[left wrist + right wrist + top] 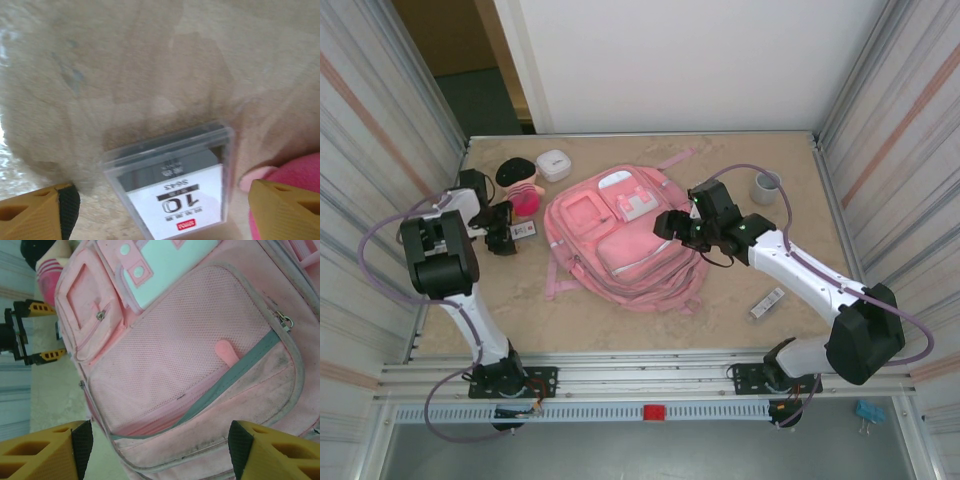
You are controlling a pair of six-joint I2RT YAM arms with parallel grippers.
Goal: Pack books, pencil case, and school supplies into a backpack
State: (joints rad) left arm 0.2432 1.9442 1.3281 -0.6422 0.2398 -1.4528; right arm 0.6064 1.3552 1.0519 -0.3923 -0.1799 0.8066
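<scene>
Backpack is flat on the worktop, right pincer partly open above its mesh pocket, left pincer open too, straddling a clear labelled box.

Backpack pink, white patches, grey zip trim; doll pink, black-haired; cup grey.

Right gripper jaws apart, hovering over pink backpack front.
</scene>
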